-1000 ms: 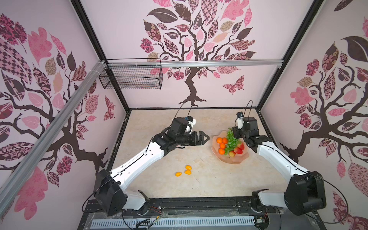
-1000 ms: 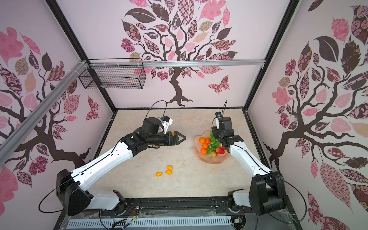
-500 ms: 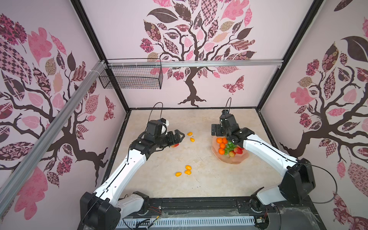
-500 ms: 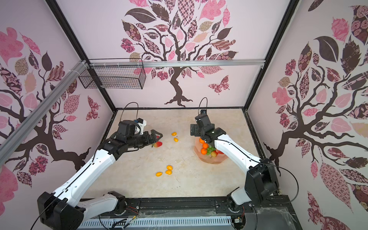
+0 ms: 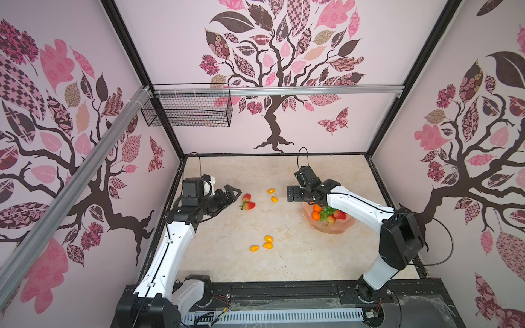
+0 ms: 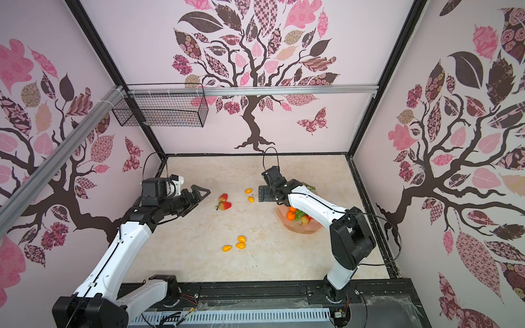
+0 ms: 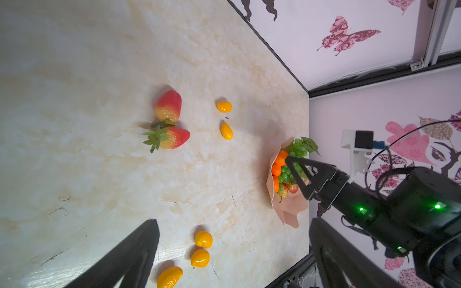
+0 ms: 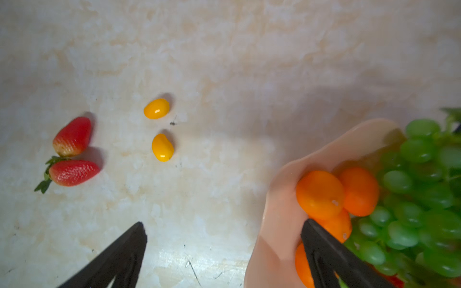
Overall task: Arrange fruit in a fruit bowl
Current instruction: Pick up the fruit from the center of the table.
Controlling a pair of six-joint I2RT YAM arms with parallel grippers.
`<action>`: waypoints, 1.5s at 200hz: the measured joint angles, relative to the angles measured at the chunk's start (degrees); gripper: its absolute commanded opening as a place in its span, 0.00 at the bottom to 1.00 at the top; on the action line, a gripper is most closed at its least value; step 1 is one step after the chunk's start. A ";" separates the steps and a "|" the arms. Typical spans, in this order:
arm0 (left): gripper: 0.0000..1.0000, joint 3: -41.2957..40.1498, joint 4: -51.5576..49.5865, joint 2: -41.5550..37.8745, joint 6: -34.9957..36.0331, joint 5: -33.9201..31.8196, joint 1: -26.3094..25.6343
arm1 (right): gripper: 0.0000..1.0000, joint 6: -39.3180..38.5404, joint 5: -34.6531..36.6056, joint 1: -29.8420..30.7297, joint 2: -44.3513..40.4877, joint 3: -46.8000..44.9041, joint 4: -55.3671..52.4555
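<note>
The peach-pink fruit bowl (image 5: 329,228) (image 6: 301,228) (image 8: 282,199) sits at the right of the table. It holds green grapes (image 5: 326,211) (image 8: 419,174), tangerines (image 5: 316,215) (image 8: 320,194) and a strawberry (image 5: 339,215). Two strawberries (image 5: 250,206) (image 7: 175,137) (image 8: 73,172) lie mid-table, with two yellow ovals (image 5: 274,199) (image 8: 162,147) beside them. Three more ovals (image 5: 267,245) (image 7: 200,258) lie nearer the front. My right gripper (image 5: 290,193) (image 8: 222,224) is open and empty over the bowl's left rim. My left gripper (image 5: 233,193) (image 7: 232,224) is open and empty, just left of the strawberries.
A black wire basket (image 5: 187,110) hangs from the aluminium rail (image 5: 284,91) at the back left, well above the table. Patterned walls close in three sides. A black frame edge (image 5: 284,286) runs along the table front.
Both arms swung left. The left gripper drew back from beside the bowl, uncovering the two strawberries and two ovals. The right gripper moved from above the bowl to its left rim and opened wider.
</note>
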 measured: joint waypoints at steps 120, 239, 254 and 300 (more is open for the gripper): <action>0.98 -0.68 -5.53 -1.51 2.99 -4.15 6.21 | 1.00 9.55 13.38 14.49 15.65 21.16 -4.98; 0.98 -3.61 -5.01 -1.44 -0.63 -2.71 13.42 | 1.00 16.35 8.15 18.73 43.65 56.52 -16.87; 0.98 -3.61 -4.83 -1.44 -0.74 -2.60 13.42 | 1.00 16.33 8.31 18.73 46.86 60.26 -18.62; 0.98 -4.42 -3.96 -1.55 -1.33 -2.62 13.53 | 1.00 15.85 9.70 18.73 52.96 66.12 -21.81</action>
